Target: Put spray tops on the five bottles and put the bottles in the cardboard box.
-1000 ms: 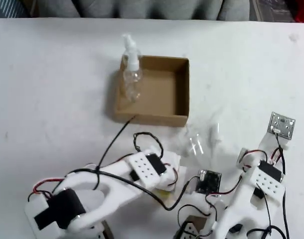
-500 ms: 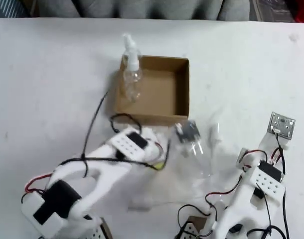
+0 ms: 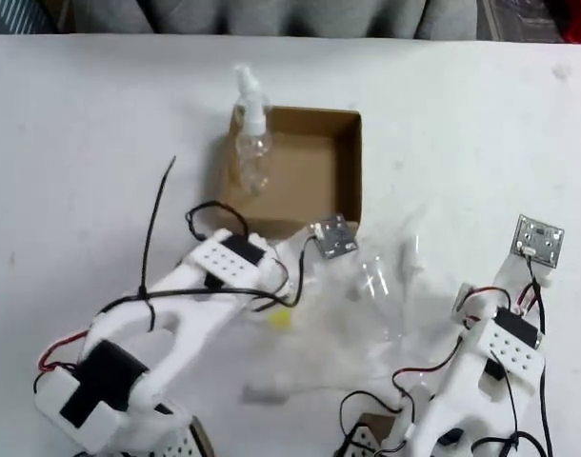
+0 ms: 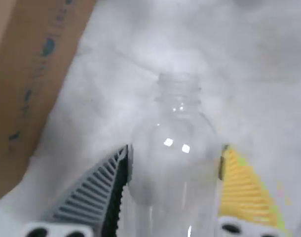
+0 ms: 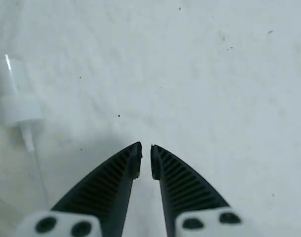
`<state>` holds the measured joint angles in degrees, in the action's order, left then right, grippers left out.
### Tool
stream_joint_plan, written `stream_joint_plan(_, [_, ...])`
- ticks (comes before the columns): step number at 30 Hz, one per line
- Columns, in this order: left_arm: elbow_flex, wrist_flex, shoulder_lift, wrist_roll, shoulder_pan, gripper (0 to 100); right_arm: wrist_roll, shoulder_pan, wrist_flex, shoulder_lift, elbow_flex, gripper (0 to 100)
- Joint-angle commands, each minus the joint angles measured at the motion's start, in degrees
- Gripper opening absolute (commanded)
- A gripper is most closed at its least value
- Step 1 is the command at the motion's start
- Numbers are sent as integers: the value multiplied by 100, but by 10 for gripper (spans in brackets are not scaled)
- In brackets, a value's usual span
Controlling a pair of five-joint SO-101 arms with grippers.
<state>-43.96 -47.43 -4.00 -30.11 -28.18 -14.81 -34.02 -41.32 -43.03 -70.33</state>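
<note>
Left wrist view: the left hand point(image 4: 175, 148) is seen with its fingers apart. An uncapped bottle point(image 4: 174, 170) is set between them, with the grey finger point(image 4: 91, 197) close on one side of the clear body and the yellow finger point(image 4: 244, 192) close on the other. Whether the bottle is actually squeezed cannot be told. The bottle's bare threaded neck is pointed away from the hand, and the outer wall of the cardboard box point(image 4: 27, 74) is seen just beside it.

From the high view, the uncapped bottle point(image 3: 371, 279) is found lying on the white counter point(image 3: 100, 143), near the box's near right corner. A loose spray top point(image 3: 411, 255) is laid near it, on the side toward the right arm point(image 3: 505, 347). The left arm point(image 3: 224, 267) is stretched from the lower left toward the near wall of the cardboard box point(image 3: 352, 171). A capped bottle point(image 3: 250, 143) is stood upright inside the box, against its left wall by the far corner.

In the right wrist view, the right hand point(image 5: 145, 160) is held with its fingers together, nothing between them, above bare counter. The spray top point(image 5: 17, 108) is seen lying off to one side, well apart from the tips.
</note>
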Motion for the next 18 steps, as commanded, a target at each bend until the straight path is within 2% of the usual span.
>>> stream_joint_plan(1, [484,-571,-57,-158,163,414,18,-40,75,4,35,17])
stream_joint_plan(5, [985,-1116,-31,-897,286,414,18,-40,75,4,35,17])
stream_joint_plan(8, [1204,-1231,-31,-1257,303,415,18,-40,75,4,35,17])
stream_joint_plan(13, [1319,-1204,-13,-1635,154,415,18,-40,75,4,35,17])
stream_joint_plan(18, [1336,-1029,-4,-1705,75,415,18,-40,66,4,35,17])
